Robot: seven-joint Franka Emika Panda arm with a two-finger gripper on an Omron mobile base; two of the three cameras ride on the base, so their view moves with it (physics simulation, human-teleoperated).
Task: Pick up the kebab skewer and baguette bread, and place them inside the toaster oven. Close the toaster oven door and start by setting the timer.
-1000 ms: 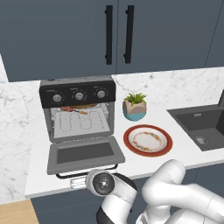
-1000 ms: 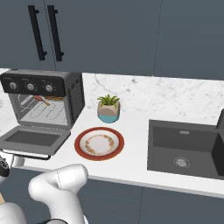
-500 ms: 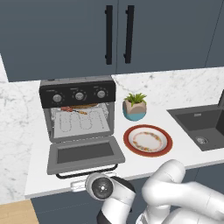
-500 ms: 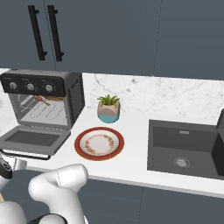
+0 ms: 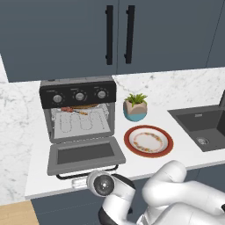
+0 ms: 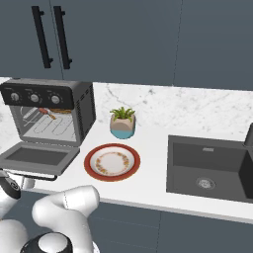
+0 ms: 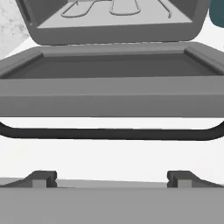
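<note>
Grey toaster oven door (image 5: pixel 85 154): down, unshut.
Kebab skewer (image 5: pixel 73 110): on rack, 12 o'clock of door.
Baguette: cannot confirm.
Claw (image 7: pixel 112 178): released, facing handle (image 7: pixel 109 133).
Left: close, timer.

Beyond the wide-spread jaws, the toaster oven door (image 7: pixel 112 83) runs off both sides of the hand view, and the ends of its black handle (image 7: pixel 109 133) are cut away there. Farther ahead, the wire rack (image 7: pixel 114 8) is clipped by the top edge. In the base views the kebab skewer (image 5: pixel 72 110) can be made out inside the toaster oven.
</note>
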